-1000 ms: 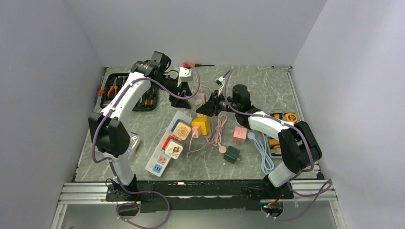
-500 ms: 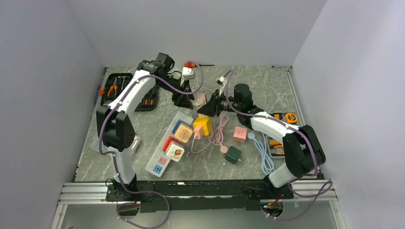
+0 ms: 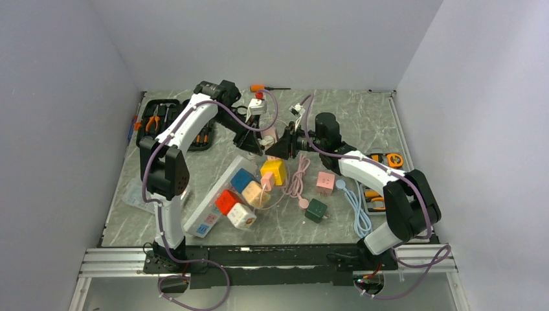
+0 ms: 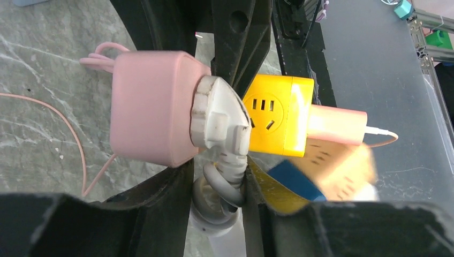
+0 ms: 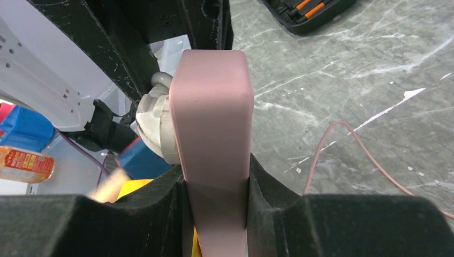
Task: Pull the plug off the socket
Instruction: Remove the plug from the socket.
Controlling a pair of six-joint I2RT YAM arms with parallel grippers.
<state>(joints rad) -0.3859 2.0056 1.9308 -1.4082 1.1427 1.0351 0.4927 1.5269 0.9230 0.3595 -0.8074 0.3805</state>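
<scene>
Overhead view: left tool [image 3: 259, 140] and right tool [image 3: 280, 148] meet nose to nose above the middle of the worktop [image 3: 362, 116], with the pink socket cube [image 3: 270, 135] between them. Changed within the last second: the left arm has folded inward, and the white power strip [image 3: 204, 217] has swung and slid toward the near edge, its cube adapters now askew. The yellow cube [image 3: 273, 171] has barely moved. Reading: the pull seems to be dragging the strip along by its lead, and the plug is not yet freed. Left wrist view: white plug [image 4: 219, 120], round-collared and scuffed, sits flush against the cube's face with no gap at the joint. The left tool is clenched on the plug's neck and grey lead just below. Right wrist view: right tool clamped on the cube's two flat sides, with the plug bulging from the cube's left face. The cube is matte pink, round-edged and smooth.
</scene>
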